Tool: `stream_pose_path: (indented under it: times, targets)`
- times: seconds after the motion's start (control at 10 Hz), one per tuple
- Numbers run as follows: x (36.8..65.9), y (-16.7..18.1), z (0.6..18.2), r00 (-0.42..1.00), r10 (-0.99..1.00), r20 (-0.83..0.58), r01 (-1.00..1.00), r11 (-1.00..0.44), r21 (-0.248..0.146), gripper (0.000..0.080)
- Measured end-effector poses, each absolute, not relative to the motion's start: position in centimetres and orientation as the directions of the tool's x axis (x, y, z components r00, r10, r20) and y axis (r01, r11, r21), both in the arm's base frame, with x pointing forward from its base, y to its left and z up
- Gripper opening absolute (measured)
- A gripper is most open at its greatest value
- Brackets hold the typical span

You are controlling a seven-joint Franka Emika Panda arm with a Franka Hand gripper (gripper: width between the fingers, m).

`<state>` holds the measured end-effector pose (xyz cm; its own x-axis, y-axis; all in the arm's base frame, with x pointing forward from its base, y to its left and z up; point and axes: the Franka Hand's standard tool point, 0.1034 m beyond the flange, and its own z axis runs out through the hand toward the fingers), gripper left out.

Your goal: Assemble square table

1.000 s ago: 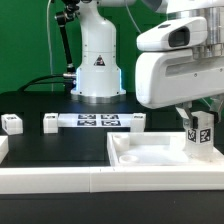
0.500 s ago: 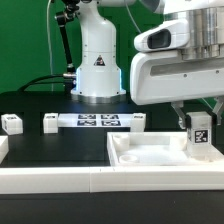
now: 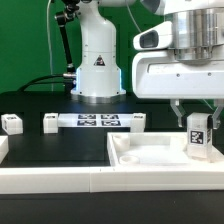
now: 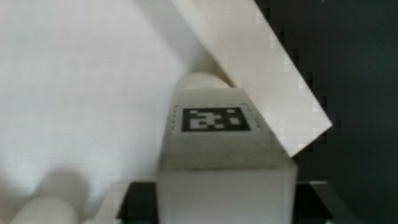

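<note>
White leg [image 3: 198, 138] stands upright, pinched in your gripper [image 3: 197, 125], at the top's [image 3: 150, 158] near corner on the exterior view's right. Your wrist view alone shows its tag [image 4: 217, 120] close against the raised rim [image 4: 263, 70]. Only the exterior view gives you a loose leg [image 3: 12, 124] and the marker board [image 3: 95, 121], well apart.

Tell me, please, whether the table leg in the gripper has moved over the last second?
Yes. Against the tabletop, the table leg in the gripper has turned in place, staying upright.
</note>
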<state>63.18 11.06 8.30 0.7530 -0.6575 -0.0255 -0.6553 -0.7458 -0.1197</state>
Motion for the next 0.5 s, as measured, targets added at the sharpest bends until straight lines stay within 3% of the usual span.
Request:
stream_pose_path:
  times: [0.3, 0.5]
  targets:
    - [63.07, 11.07, 8.25, 0.537, -0.842, -0.050, -0.842, -0.531, -0.098, 0.0290]
    - [63.04, 11.05, 8.24, 0.465, -0.883, -0.059, -0.884, -0.459, -0.092, 0.0290]
